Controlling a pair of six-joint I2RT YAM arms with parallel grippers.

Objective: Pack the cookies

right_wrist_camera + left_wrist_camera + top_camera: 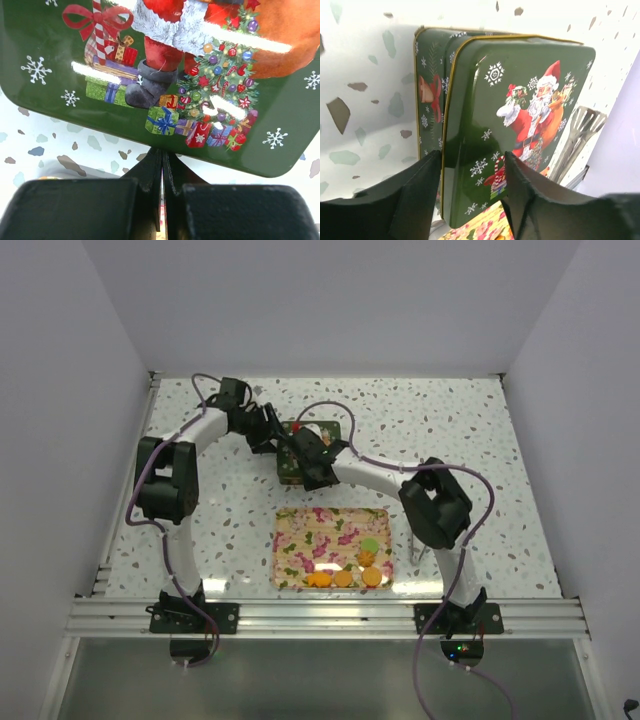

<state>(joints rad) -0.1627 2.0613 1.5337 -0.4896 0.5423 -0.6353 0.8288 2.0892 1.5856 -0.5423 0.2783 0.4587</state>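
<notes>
Closest to the arm bases is the flowery tray (300,530), sitting flat on the speckled table (480,440) between the two arms. The cookies (343,578) are all bunched in the tray's near right corner. Three orange ones sit in a row along the near edge, another orange one is just behind them, and the pale green one (371,544) is behind that. I count five from the top view, and the rest of the tray is just pattern.

Past the tray, toward the middle of the table, is the green Christmas tin (427,100), and both arms are bent in over it. Its Santa lid (520,115) sits on top but shifted sideways, so one decorated side wall of the tin pokes out next to it.

The right hand (161,160) comes in from the tray side with its fingers pressed flat together. The tips are tucked right at the lid's near edge, and I can't tell if they actually touch it.

The left hand (472,157) is at the far left side of the tin, fingers spread, with one by the lid's side rim and the other over its printed face. I can't say whether they're pressing on it.
</notes>
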